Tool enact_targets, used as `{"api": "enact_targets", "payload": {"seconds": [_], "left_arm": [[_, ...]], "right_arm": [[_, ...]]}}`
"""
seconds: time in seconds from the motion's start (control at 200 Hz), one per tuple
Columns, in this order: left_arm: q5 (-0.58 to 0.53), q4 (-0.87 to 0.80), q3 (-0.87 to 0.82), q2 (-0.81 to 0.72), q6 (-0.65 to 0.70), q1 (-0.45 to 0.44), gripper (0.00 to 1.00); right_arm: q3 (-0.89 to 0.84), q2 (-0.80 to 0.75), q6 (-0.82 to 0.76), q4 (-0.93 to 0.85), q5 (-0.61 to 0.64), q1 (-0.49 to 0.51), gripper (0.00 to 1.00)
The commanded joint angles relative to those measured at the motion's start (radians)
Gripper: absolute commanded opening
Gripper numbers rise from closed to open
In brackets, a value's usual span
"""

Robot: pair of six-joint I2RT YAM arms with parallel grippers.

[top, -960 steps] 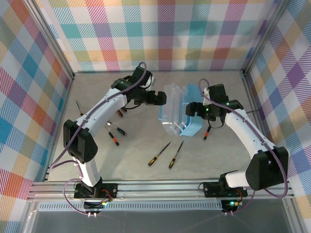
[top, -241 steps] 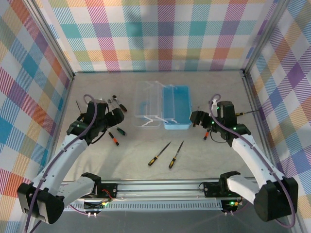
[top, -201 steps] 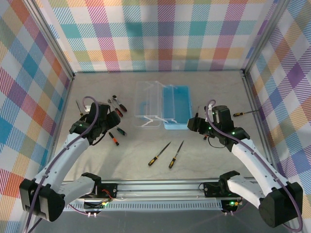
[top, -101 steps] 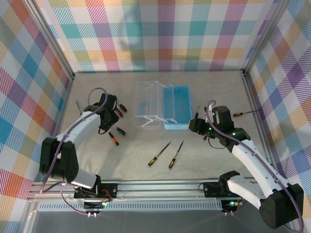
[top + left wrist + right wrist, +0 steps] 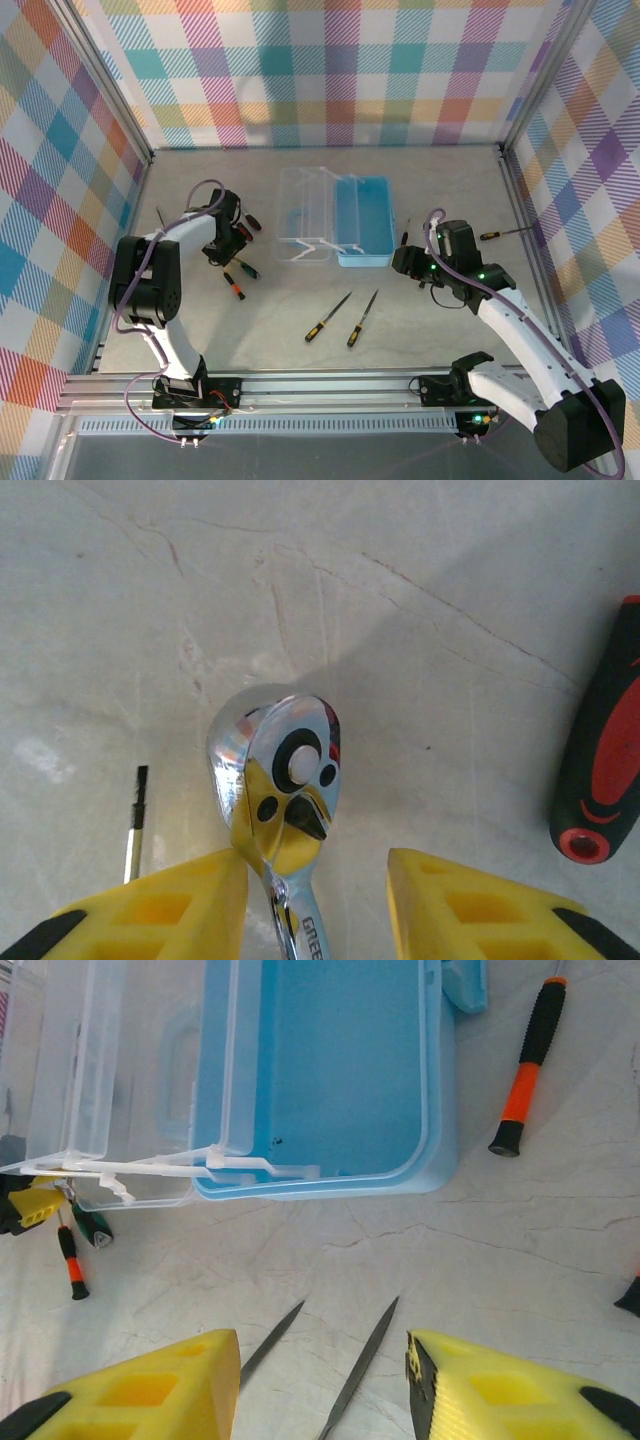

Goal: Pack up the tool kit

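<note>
left gripper (image 5: 315,905) nearest, jaws apart straddling ratchet (image 5: 280,780) neck, not clamped; handle axis runs back between fingers (image 5: 170,910), head just ahead; right gripper (image 5: 325,1385) half open, empty

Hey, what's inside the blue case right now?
No tools: the blue case has a bare floor. The clear lid overlaps its left edge, so a thin strip there is hard to make out.

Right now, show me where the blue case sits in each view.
Top external: the case lies open at picture centre, its clear lid folded out to the left.
Right wrist: the case takes the upper middle, lid at upper left.
Left wrist: aimed at a ratchet.
Shared landmark: the two files lying just on the near side of the case.
</note>
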Motion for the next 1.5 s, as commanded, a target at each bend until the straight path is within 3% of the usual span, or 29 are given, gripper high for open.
{"api": "enact_targets", "payload": {"seconds": [0.0,0.255,0.445,0.705,0.92,1.08,1.28,1.495], "left_arm": [[0.026,0.044,0.016,0.053,0.005,0.006,0.33],[0.064,0.103,0.042,0.12,0.075,0.006,0.0],[0.101,0.144,0.022,0.093,0.1,0.003,0.0],[0.114,0.176,-0.082,-0.067,0.107,-0.023,0.0],[0.144,0.171,-0.132,-0.217,0.126,-0.039,0.0],[0.201,0.139,-0.119,-0.334,0.138,-0.042,0.0],[0.255,0.052,-0.047,-0.52,0.139,-0.125,0.0],[0.281,0.061,0.006,-0.615,0.076,-0.262,0.0]], "right_arm": [[0.04,0.017,-0.006,-0.012,0.015,0.008,0.48],[0.045,-0.054,0.023,-0.041,-0.007,0.008,0.48],[0.06,-0.126,0.02,-0.1,-0.01,0.008,0.49],[0.044,-0.155,0.043,-0.084,-0.045,0.008,0.49],[0.042,-0.126,0.028,-0.041,-0.103,0.01,0.48],[0.056,-0.083,-0.008,0.035,-0.217,0.024,0.49],[0.164,0.03,-0.097,0.078,-0.292,0.169,0.62],[0.349,0.258,-0.192,0.118,-0.268,0.365,0.72]]}}
